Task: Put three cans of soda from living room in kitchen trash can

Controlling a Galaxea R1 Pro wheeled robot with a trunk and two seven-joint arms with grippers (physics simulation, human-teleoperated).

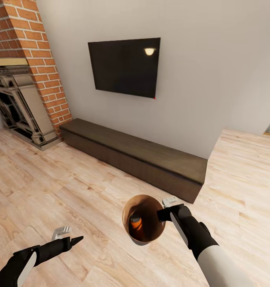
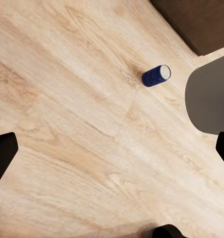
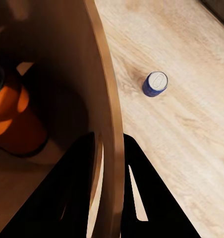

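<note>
The right gripper pinched the rim of the trash can, held above the living-room floor, with at least one orange can inside. The blue can lay on the floorboards, uncollected. The left gripper hung spread, empty.

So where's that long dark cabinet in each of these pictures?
Head view: the cabinet runs along the wall under the television, mid-picture.
Left wrist view: dark corner at the picture's upper right.
Right wrist view: dark sliver in the picture's top right corner.
Shared landmark: the blue can, both wrist views.
</note>
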